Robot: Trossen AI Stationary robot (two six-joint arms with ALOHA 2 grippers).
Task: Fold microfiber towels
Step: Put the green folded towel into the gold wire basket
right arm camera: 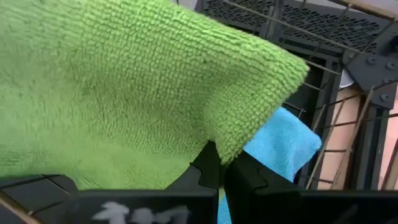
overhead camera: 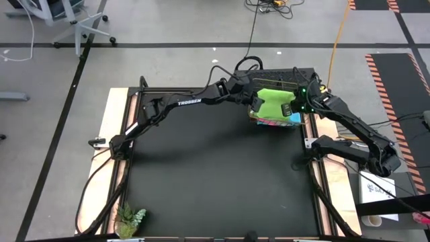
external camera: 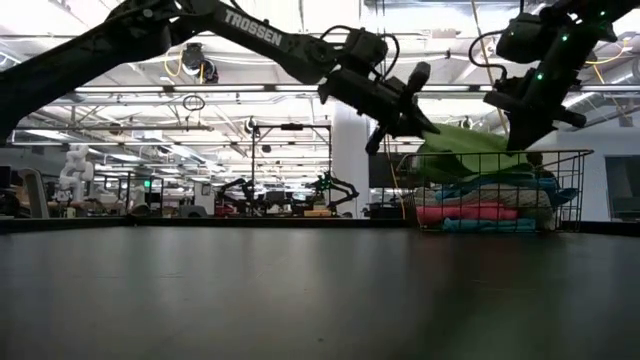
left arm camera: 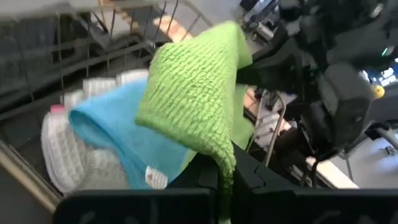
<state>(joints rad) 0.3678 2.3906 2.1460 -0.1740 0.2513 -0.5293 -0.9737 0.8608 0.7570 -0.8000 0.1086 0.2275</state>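
A lime green towel [overhead camera: 274, 104] spans between my two grippers over a black wire basket [external camera: 570, 190] at the table's far right. My left gripper [overhead camera: 257, 105] is shut on its left end and my right gripper [overhead camera: 291, 107] on its right end. In the basket lies a pile of folded towels: light blue [external camera: 500, 188], pink [external camera: 470, 212] and another blue [external camera: 480, 226]. The left wrist view also shows a white-grey towel [left arm camera: 62, 149] beside a blue one [left arm camera: 118, 137]. The green towel dips below the basket rim; I cannot tell whether it touches the pile. My left gripper pinches a hanging corner of the green towel [left arm camera: 227, 163] between its two fingers, coming from the table's left and slanting slightly down. The cloth rises from the fingers and drapes slack over the basket. My right gripper pinches the green towel's edge near a rounded corner [right arm camera: 225, 148] between its two fingers, slanting down from the table's right. The cloth spreads away from the fingers toward my left gripper, above the blue towel [right arm camera: 283, 146].
The black mat [overhead camera: 215, 181] takes up most of the table in front of the basket. A small green plant [overhead camera: 130, 219] stands at the near left corner. White papers [overhead camera: 379, 188] lie off the mat at the right edge.
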